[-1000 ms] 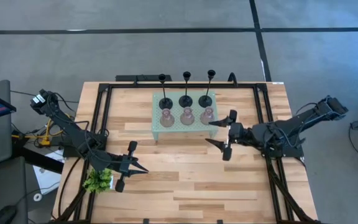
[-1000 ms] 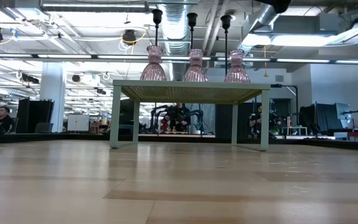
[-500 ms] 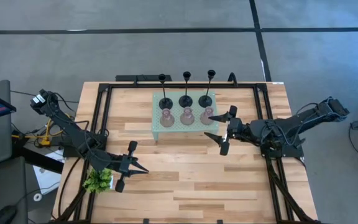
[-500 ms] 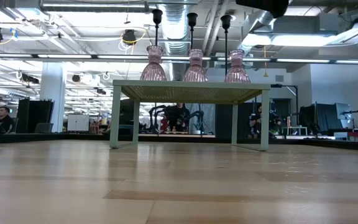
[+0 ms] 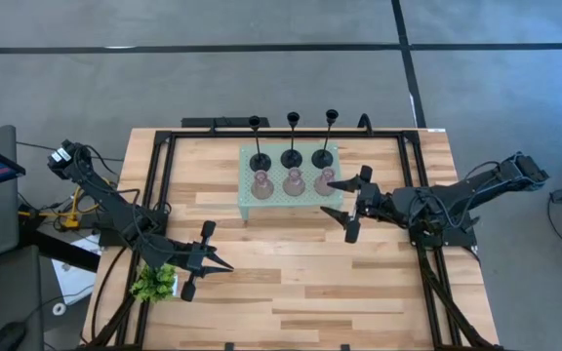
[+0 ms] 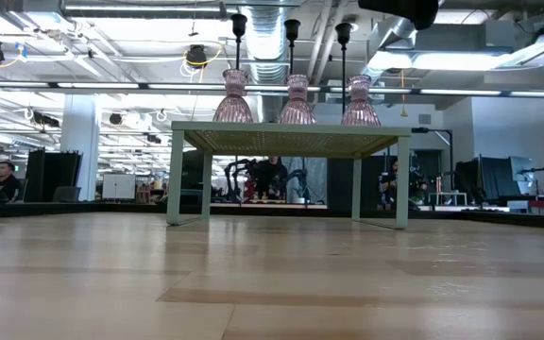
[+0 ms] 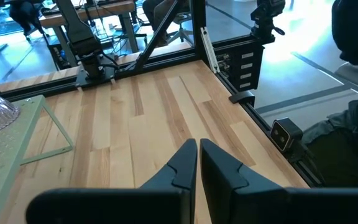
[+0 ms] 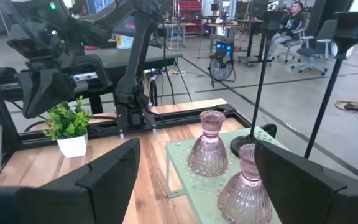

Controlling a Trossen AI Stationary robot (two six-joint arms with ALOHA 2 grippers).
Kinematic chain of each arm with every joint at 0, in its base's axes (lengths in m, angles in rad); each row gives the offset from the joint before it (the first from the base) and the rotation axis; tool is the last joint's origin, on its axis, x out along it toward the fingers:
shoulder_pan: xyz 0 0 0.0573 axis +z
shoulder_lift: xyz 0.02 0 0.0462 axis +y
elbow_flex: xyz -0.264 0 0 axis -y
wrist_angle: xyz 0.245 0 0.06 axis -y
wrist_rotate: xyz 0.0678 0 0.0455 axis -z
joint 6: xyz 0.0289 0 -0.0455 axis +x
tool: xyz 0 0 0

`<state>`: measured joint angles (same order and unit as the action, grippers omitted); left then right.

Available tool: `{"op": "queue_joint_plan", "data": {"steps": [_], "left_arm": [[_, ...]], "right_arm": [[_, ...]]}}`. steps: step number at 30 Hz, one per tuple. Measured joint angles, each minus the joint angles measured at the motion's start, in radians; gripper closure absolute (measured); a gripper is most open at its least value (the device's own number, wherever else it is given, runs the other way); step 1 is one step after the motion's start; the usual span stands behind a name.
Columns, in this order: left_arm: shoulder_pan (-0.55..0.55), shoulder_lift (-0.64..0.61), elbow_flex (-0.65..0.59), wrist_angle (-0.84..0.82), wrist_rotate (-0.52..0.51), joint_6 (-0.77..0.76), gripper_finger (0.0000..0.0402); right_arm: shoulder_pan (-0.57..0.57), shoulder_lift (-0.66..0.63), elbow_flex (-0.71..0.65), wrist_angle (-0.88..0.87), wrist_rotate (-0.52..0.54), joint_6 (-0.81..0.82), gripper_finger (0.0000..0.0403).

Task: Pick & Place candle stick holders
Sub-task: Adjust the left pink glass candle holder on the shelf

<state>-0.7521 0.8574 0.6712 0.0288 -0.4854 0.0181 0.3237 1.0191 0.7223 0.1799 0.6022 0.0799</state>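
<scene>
While upright, six holders (image 5: 292,170) on stand (image 5: 247,200)

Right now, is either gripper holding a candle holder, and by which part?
Nothing is held. The right gripper is open beside the nearest pink holder on the stand, not touching it. The left gripper is shut on nothing, by the plant.

Both arms are dark, near-black, built of slim jointed segments with black cables looping along them. The left gripper (image 5: 213,260) ends in two tapering, angular matte-black fingers (image 7: 182,167) with flat inner faces. The right gripper (image 5: 339,198) carries the same broad black fingers (image 8: 113,168). By the wooden table (image 5: 291,283), the left arm's base bears a small white-and-grey block.
</scene>
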Motion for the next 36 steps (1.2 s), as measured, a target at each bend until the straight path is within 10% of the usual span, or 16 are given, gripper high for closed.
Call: {"op": "queue_joint_plan", "data": {"steps": [21, 36], "left_arm": [[0.000, 0.000, 0.000, 0.017, 0.000, 0.000, 0.0381], [0.000, 0.000, 0.000, 0.024, 0.000, 0.000, 0.0381]], "right_arm": [[-0.005, 0.000, 0.000, 0.000, 0.002, 0.000, 0.0116], [-0.005, 0.000, 0.000, -0.140, 0.006, -0.003, 0.0392]]}}
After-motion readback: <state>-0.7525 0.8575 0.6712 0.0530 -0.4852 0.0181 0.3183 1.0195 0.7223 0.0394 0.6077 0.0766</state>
